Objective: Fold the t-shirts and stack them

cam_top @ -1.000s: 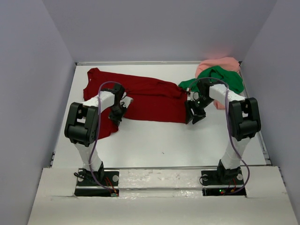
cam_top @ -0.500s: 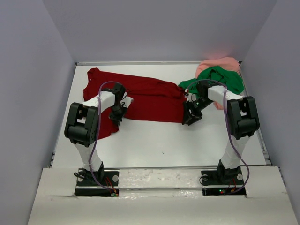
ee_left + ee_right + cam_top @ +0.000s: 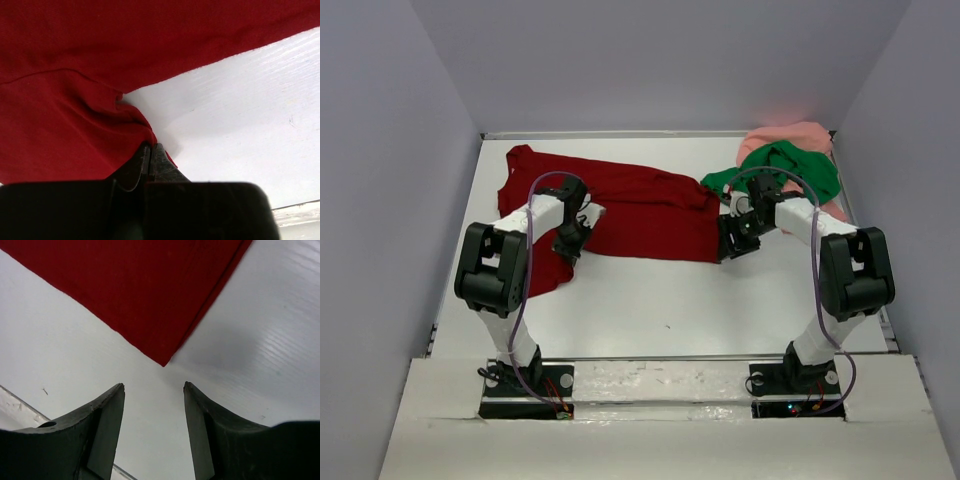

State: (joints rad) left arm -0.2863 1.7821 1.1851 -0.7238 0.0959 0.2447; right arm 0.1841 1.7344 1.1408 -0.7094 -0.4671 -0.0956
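The dark red t-shirt lies spread across the back middle of the table, one part hanging toward the near left. My left gripper is shut on a pinched fold of the dark red t-shirt at its near edge, seen at my left gripper in the left wrist view. My right gripper is open and empty just over the shirt's near right corner; its fingertips straddle bare table short of the corner. The bright green t-shirt lies crumpled on the salmon pink t-shirt at the back right.
The white table is walled by grey panels on the left, back and right. The arm bases sit on the near rail. The green and pink pile lies close behind my right arm.
My right arm has swung slightly, its elbow moving right and the gripper shifting a little at the shirt's near right corner. My left gripper stays on the red cloth.
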